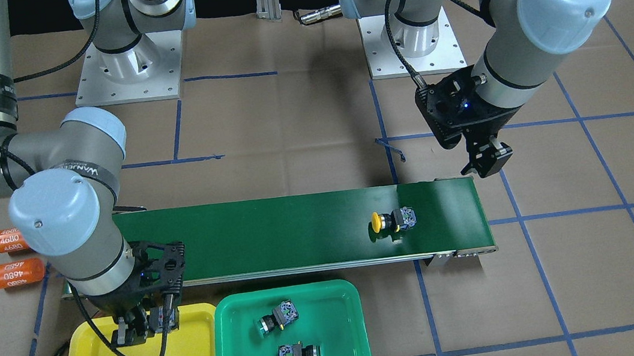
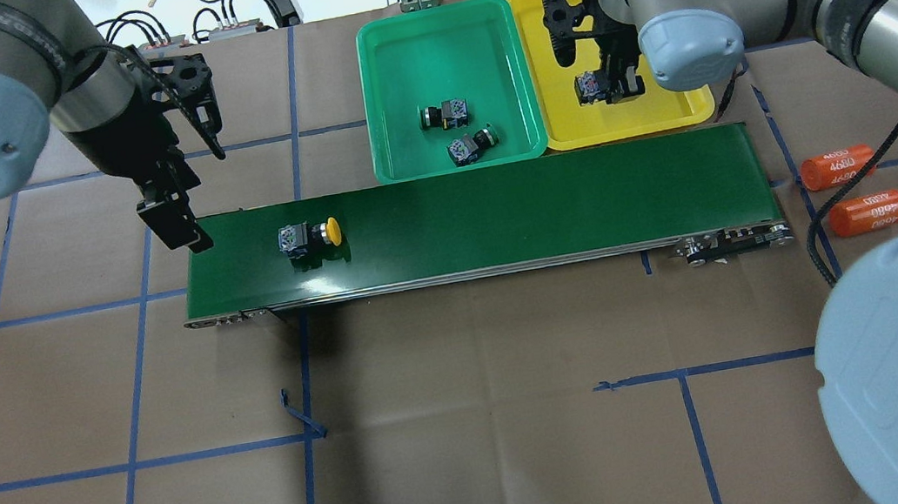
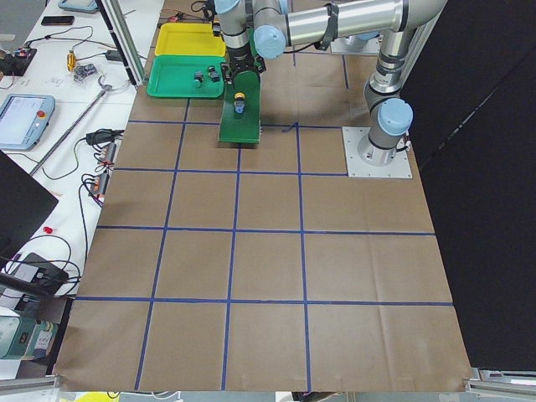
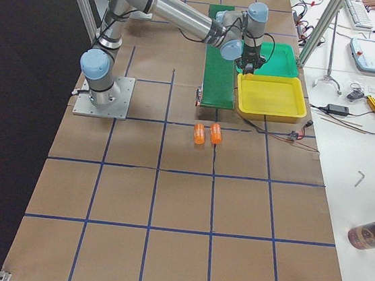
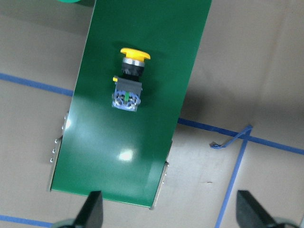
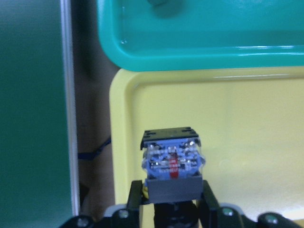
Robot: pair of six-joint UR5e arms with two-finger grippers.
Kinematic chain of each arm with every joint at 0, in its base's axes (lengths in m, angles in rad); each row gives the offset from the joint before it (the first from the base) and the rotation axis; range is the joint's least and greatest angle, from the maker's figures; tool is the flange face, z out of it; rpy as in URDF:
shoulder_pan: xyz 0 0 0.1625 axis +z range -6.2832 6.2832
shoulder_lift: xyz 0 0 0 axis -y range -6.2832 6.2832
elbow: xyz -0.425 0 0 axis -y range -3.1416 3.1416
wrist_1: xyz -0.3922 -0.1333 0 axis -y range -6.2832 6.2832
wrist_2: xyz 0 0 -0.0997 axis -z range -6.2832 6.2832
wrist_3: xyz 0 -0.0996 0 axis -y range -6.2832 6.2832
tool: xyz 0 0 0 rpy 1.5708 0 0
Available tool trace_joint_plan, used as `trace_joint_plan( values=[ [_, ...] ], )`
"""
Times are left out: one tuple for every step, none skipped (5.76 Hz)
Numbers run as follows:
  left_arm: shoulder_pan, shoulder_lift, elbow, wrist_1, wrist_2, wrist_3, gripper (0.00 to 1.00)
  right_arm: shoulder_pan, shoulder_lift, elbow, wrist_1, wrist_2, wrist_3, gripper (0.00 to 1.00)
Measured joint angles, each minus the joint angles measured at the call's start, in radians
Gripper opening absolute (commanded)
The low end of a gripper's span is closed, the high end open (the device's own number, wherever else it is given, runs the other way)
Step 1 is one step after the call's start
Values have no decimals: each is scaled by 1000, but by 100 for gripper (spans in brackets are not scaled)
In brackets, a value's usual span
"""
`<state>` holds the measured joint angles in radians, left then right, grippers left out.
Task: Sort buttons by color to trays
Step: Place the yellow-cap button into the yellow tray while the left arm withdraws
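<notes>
- The right gripper (image 6: 172, 199) pinches a grey-bodied push-button (image 6: 172, 159) with a clear bluish back. Its cap is hidden. It hangs low over the glossy yellow plastic tray (image 6: 247, 123), probably for release there.
- The left gripper (image 5: 172, 213), fingers spread, hovers by the yellow mushroom-capped button (image 5: 128, 80), which lies sideways on the smooth dark-green belt (image 5: 142, 152) and is likely the next pick.
- Two green-capped buttons (image 2: 443, 115) rest in the rounded green tray (image 2: 389, 76).

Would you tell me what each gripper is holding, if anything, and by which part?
The right gripper holds a button over the yellow tray, pinched across the grey end of its body; cap hidden. The left gripper is open, empty.
</notes>
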<state>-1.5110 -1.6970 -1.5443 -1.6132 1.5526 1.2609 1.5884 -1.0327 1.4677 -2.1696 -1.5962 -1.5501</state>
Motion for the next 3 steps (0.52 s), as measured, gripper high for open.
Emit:
trace_joint_plan(
  values=[
    [-10,20,41,-52,0,-202,98,-1,62,-64,0,2,-2,100],
    [-26,31,55,-43,2,-463,98,-2,78,-89,6,1,1,100],
    [-37,33,61,-4,0,-722,98,0,59,-95,45,3,4,100]
  ],
)
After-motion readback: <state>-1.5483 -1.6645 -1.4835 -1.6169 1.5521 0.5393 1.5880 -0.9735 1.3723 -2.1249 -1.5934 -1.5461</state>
